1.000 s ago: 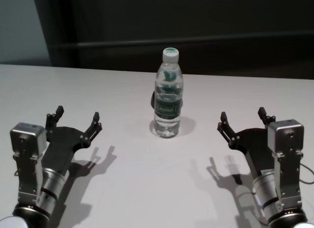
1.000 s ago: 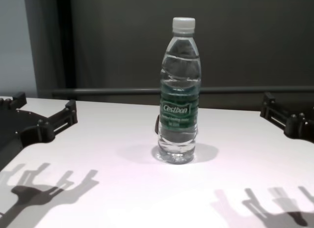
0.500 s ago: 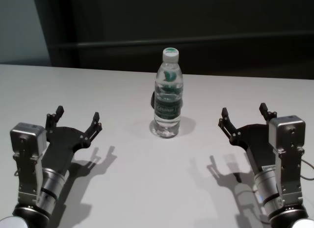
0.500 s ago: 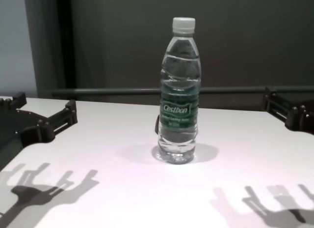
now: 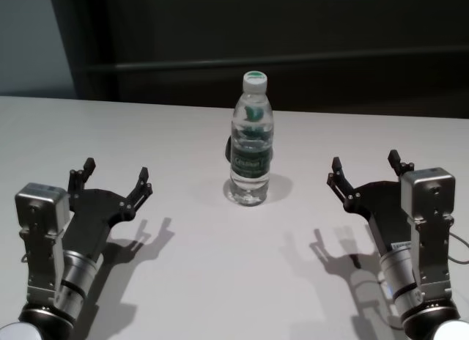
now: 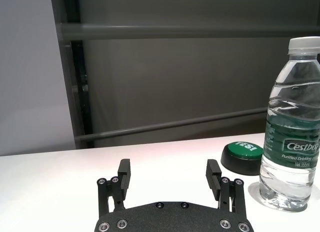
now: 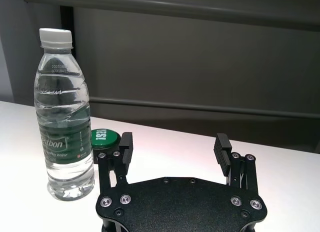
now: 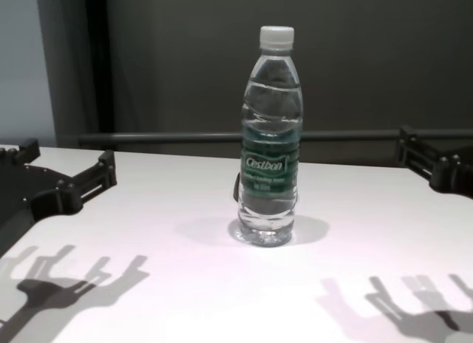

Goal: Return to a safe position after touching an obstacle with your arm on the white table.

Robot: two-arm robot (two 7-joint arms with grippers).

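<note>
Across the whole lower field of the head view spreads the white table (image 5: 183,281), a plain flat top that gives both arms room to hover without brushing anything. From the table's middle, the two arms sit at about 8 o'clock and 4 o'clock, well apart from what stands at centre, which I judge to be the point of the pose: a wide berth on either side so that neither arm presses on it.

Next in size, the left gripper (image 5: 113,180) hangs at 8 o'clock above the table, casting a shadow beneath it; its two black fingers are spread wide with nothing between them. The right gripper (image 5: 366,171) mirrors it at 4 o'clock, likewise splayed and empty, pointed toward the far edge and raised off the surface.

At roughly 12 o'clock from the midpoint between the two grippers stands the obstacle (image 5: 251,142), a clear water bottle with white cap and dark green label, upright on its base and touched by neither arm. That it stands square suggests any contact was light.

Smallest, a green button (image 6: 242,156) on a dark base sits on the table just behind the bottle, at its 11 o'clock, partly hidden from the head view.
</note>
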